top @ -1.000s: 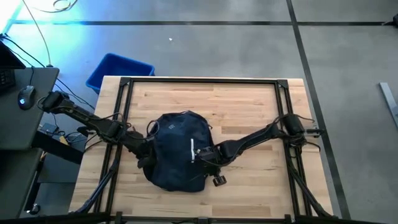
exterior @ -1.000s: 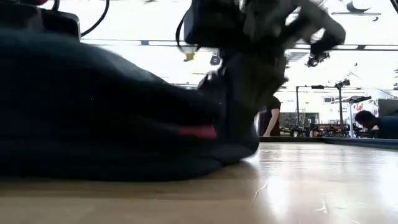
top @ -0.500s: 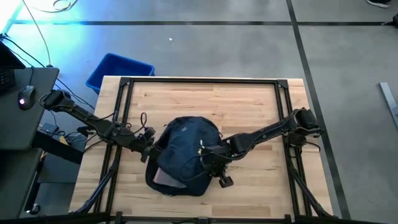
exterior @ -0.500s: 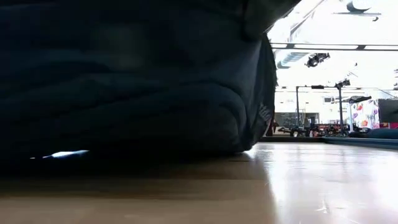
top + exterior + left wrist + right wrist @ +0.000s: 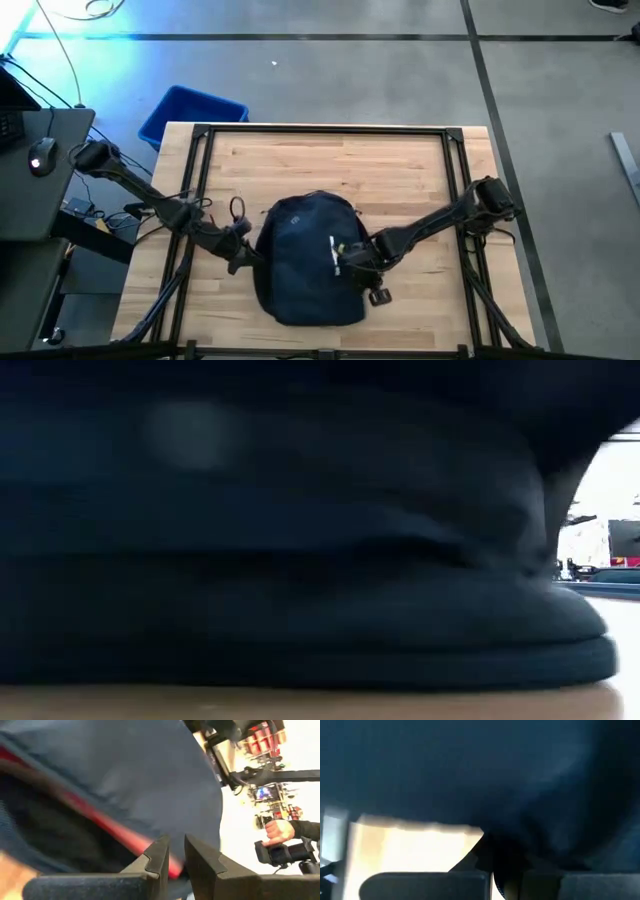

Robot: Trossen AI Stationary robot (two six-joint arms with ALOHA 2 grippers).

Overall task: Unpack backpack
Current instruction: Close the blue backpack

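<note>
One table (image 5: 400,170) of pale wood filled the middle of the high view, and one backpack (image 5: 310,255), dark navy and rounded, lay at its lower centre. The low view held almost nothing but that dark bulk (image 5: 280,540), with a sliver of bright room at the right edge. Only the left wrist view showed a red strip (image 5: 100,827) along the fabric and a person's hand (image 5: 280,831) at the right edge. Two arms met the bag: the left gripper (image 5: 246,258) at its left flank, fingers (image 5: 157,857) nearly together on the fabric; the right gripper (image 5: 345,262) pinched tight on its right side. One blue bin (image 5: 190,112) sat at upper left.
</note>
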